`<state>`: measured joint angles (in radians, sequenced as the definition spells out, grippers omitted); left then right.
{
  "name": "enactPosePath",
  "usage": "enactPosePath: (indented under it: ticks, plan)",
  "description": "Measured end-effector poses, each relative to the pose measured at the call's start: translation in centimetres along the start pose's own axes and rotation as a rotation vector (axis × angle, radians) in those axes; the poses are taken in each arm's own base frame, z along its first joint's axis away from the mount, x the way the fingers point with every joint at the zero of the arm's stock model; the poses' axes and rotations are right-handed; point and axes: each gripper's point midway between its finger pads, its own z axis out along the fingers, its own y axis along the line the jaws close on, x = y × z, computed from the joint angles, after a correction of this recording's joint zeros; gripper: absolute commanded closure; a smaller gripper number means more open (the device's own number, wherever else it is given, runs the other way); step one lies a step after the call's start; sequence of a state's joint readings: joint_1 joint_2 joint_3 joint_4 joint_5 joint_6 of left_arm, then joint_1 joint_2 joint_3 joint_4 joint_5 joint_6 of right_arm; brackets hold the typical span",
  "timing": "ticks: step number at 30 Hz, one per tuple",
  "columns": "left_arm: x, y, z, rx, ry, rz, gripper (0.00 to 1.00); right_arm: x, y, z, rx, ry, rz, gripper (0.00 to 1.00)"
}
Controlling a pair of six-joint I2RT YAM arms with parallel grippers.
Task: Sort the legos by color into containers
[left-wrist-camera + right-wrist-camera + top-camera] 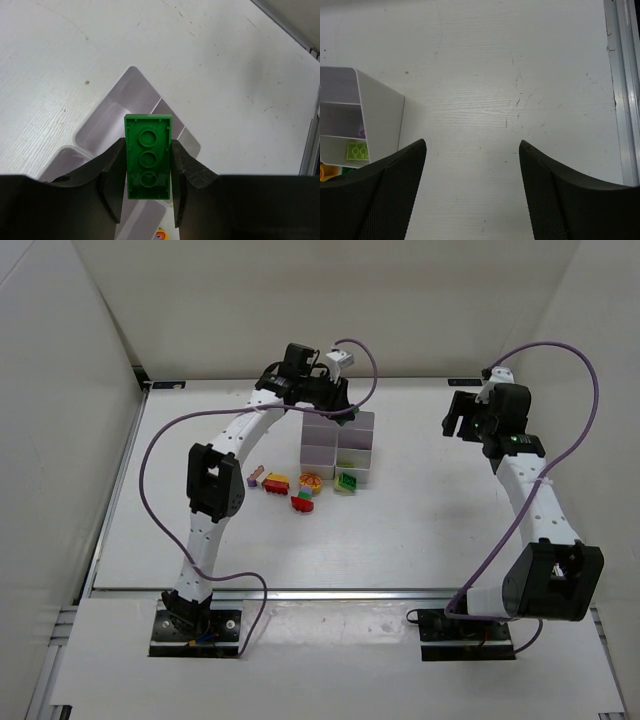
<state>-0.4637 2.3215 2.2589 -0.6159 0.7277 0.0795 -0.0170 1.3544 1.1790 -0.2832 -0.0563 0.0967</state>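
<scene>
My left gripper [147,170] is shut on a green lego [148,155], its hollow underside facing the camera. It hangs above the white containers [122,100]. In the top view the left gripper [335,408] is over the far end of the containers [318,452]. Loose legos lie in front of them: pink [255,478], red and yellow [276,483], orange [310,481], red [303,503] and green [347,482]. My right gripper [472,142] is open over bare table, to the right of the containers [377,107]. A light green lego [357,150] lies in one cell.
A metal rail [622,75] runs along the table's right edge. White walls enclose the table at the back and sides. Purple cables loop above both arms. Bare tabletop [430,510] lies between the containers and the right arm.
</scene>
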Motion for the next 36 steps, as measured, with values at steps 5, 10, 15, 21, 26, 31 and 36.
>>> enactPosePath:
  ticks: [5, 10, 15, 21, 26, 31, 36]
  plan:
    - [0.6, 0.2, 1.2, -0.037, 0.025, 0.038, 0.86, 0.4, -0.3, 0.1, 0.004, 0.008, 0.007, 0.22]
    - [0.3, 0.1, 2.3, -0.070, 0.030, 0.110, 0.89, 0.8, -0.3, 0.1, -0.001, 0.020, 0.009, 0.22]
    - [-0.5, 0.0, 3.0, -0.090, 0.019, 0.155, 0.86, 0.9, -0.1, 0.1, -0.013, 0.022, 0.012, 0.22]
    - [0.2, 1.0, 3.4, -0.129, 0.037, 0.168, 0.72, 1.6, 0.0, 0.2, -0.021, 0.038, 0.016, 0.22]
    - [0.8, 2.1, 3.5, -0.166, 0.053, 0.175, 0.68, 1.5, 0.3, 0.2, -0.037, 0.037, 0.018, 0.22]
    - [1.0, 2.6, 3.6, -0.187, 0.060, 0.179, 0.53, 1.5, 0.7, 0.2, -0.059, 0.036, 0.020, 0.22]
    - [1.0, 2.8, 3.5, -0.198, 0.061, 0.180, 0.38, 1.5, 0.9, 0.2, -0.072, 0.038, 0.020, 0.22]
